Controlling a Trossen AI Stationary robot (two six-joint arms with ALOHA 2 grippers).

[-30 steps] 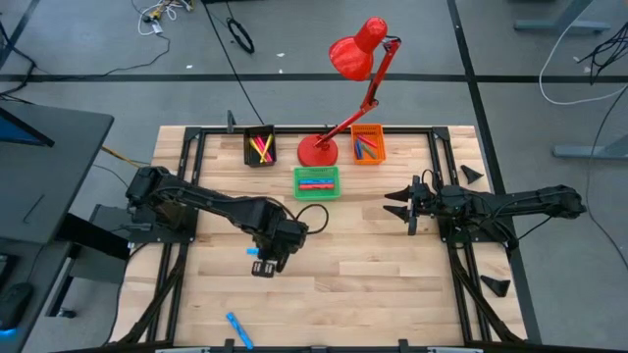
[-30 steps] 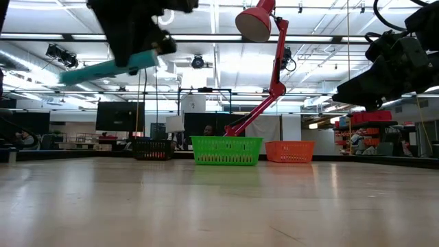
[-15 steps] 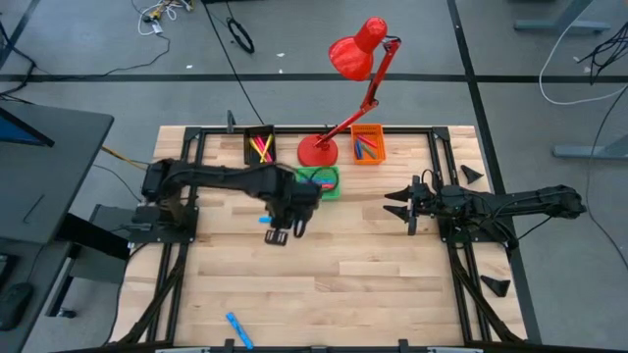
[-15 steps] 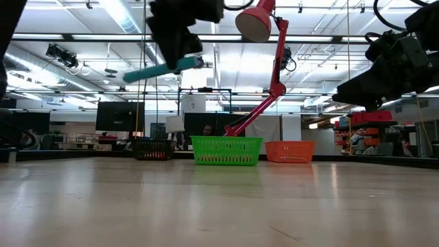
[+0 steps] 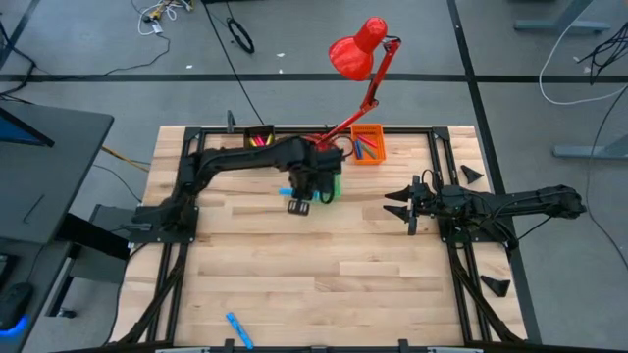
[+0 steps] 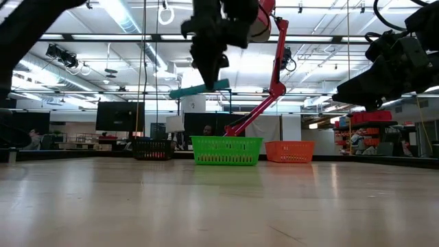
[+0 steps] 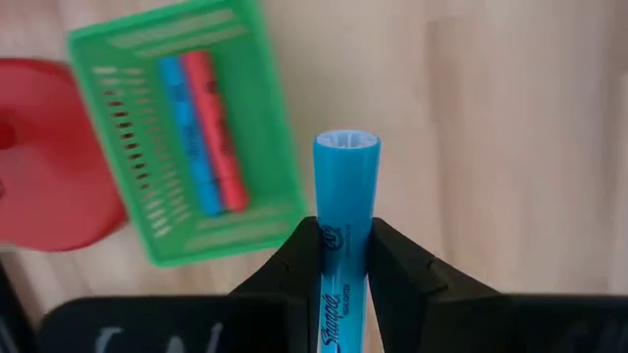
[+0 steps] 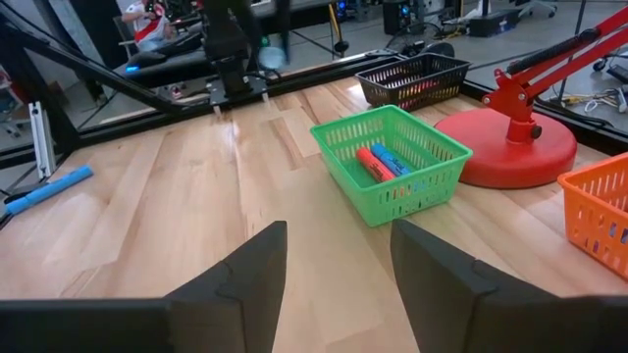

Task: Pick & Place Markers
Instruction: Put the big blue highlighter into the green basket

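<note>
The left hand (image 7: pixel 343 257) pinches a blue marker (image 7: pixel 343 211) just beside the green bin (image 5: pixel 329 186), upper centre of the high view, seemingly for dropping among like colours. The right hand (image 5: pixel 400 204), fingers spread, waits at right; another blue marker (image 5: pixel 238 328) lies lower left on the table (image 5: pixel 373 284).

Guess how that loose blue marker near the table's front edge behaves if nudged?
The blue marker looks round and slim, lying flat on the bare wooden table, so it probably rolls if pushed sideways. It looks rigid plastic, likely light. A smooth barrel may slip in a loose pinch.
</note>
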